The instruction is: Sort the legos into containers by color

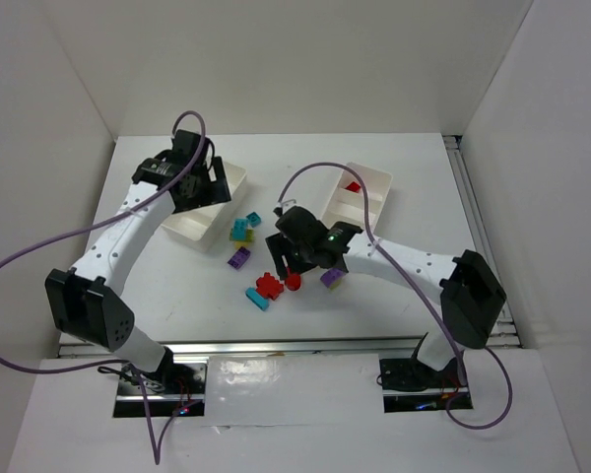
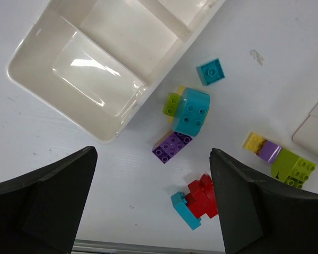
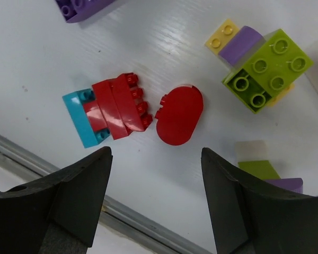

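My left gripper [image 1: 205, 185] [image 2: 153, 211] is open and empty, held above the left white tray [image 1: 231, 182] [image 2: 90, 74], whose visible compartments are empty. My right gripper [image 1: 291, 260] [image 3: 156, 201] is open and empty, just above the red legos. A red cluster on a cyan plate [image 3: 108, 111] [image 2: 201, 198] [image 1: 268, 288] lies beside a loose rounded red brick [image 3: 180, 114] [image 1: 294, 282]. A lime, purple and yellow cluster [image 3: 267, 69] [image 2: 278, 156] lies to the right. A cyan cluster with lime [image 2: 191, 110] [image 1: 242, 229], a small cyan brick [image 2: 210, 71] and a purple brick [image 2: 172, 146] [image 1: 238, 258] lie by the left tray.
The right white tray [image 1: 374, 187] stands behind my right arm and holds one red brick [image 1: 352, 185]. The table's metal front edge [image 3: 122, 211] runs close under my right gripper. White walls enclose the table on three sides.
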